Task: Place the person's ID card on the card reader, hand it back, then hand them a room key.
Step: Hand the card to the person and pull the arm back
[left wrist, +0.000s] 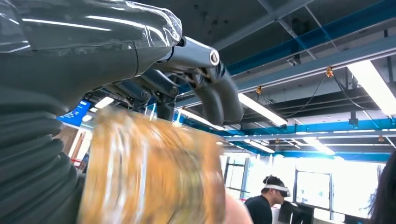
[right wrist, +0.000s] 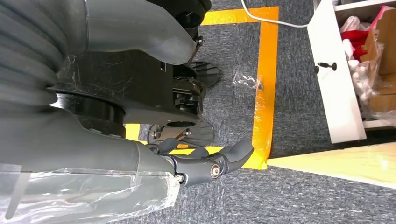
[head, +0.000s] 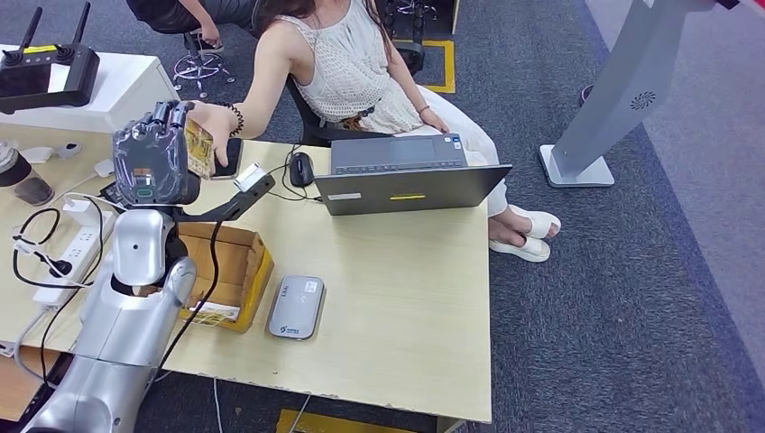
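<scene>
My left hand (head: 153,162) is raised above the table's back left and grips a yellow patterned card (head: 198,149). I cannot tell whether it is the ID card or a room key. The seated person's hand (head: 216,122) reaches across and touches the card's far side. The left wrist view shows the card (left wrist: 149,172) as an orange blur under my dark fingers (left wrist: 215,93). The grey card reader (head: 296,307) lies flat near the table's front edge with nothing on it. My right hand (right wrist: 205,163) hangs beside my body over the carpet, fingers loosely apart and holding nothing.
An open cardboard box (head: 236,262) stands left of the reader, partly behind my left arm. A laptop (head: 406,176) and a mouse (head: 301,168) sit at the back of the wooden table (head: 406,298). A power strip (head: 77,253) and cables lie at the left.
</scene>
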